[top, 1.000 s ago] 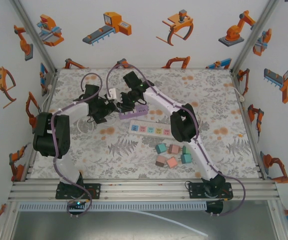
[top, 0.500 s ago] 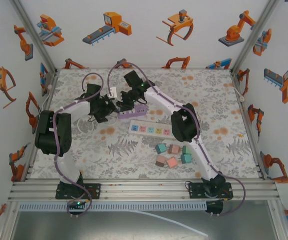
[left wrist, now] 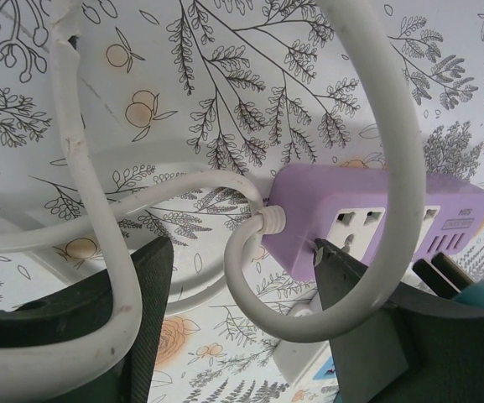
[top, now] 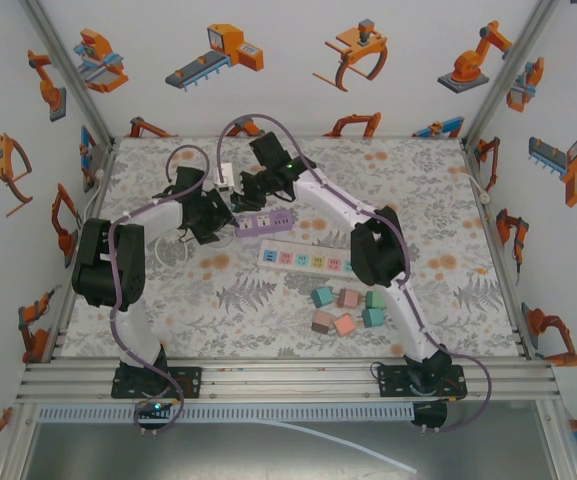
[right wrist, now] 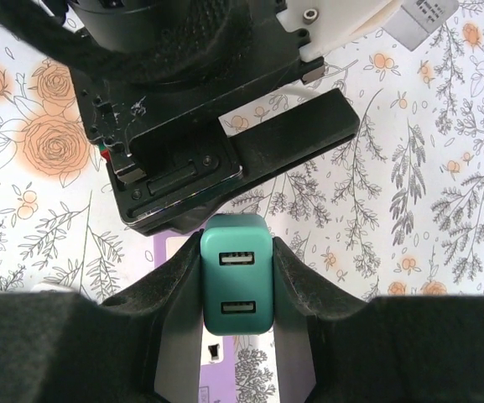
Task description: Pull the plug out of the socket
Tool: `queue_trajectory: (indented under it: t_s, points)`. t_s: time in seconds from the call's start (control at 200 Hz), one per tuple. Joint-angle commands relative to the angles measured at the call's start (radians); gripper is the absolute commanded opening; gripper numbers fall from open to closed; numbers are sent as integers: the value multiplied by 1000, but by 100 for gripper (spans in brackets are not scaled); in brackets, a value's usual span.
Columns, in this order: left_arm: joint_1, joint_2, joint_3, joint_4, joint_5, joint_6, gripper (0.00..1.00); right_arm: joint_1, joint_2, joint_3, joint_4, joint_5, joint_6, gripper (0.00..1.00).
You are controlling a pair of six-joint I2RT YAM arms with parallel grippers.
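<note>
The right hand [right wrist: 236, 252] is clamped on the teal two-port block plug [right wrist: 236, 290]. The plug is out of and above the lilac plastic power strip [left wrist: 367, 201], at the far left-centre of the floral tabletop [top: 438, 190]. The strip's long axis runs left to right, and its white-cord end faces the left hand [left wrist: 240, 248], whose fingers stand apart either side of that end without visibly gripping. The pull likely went straight off the strip's face. The plug's pins are in view.

Teal plug [right wrist: 236, 281], purple socket strip [left wrist: 309, 206] (floral tablecloth [top: 438, 190]).
</note>
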Motion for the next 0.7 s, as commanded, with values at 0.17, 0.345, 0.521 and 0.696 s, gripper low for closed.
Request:
queue_trajectory:
  t_s: [0.17,0.345,0.521,0.696]
  points:
    - [-11,-69,-6,-96,-52,29,72,3,-234,-178,283,40,109,16]
    - [-17,-167,8,-108,-50,79,84,-1,-351,-295,473,26,245,16]
    - [-37,-311,-7,-111,-28,132,92,-1,-486,-432,685,101,461,15]
    - [-70,-523,-73,-95,29,207,98,-1,-673,-640,893,238,804,13]
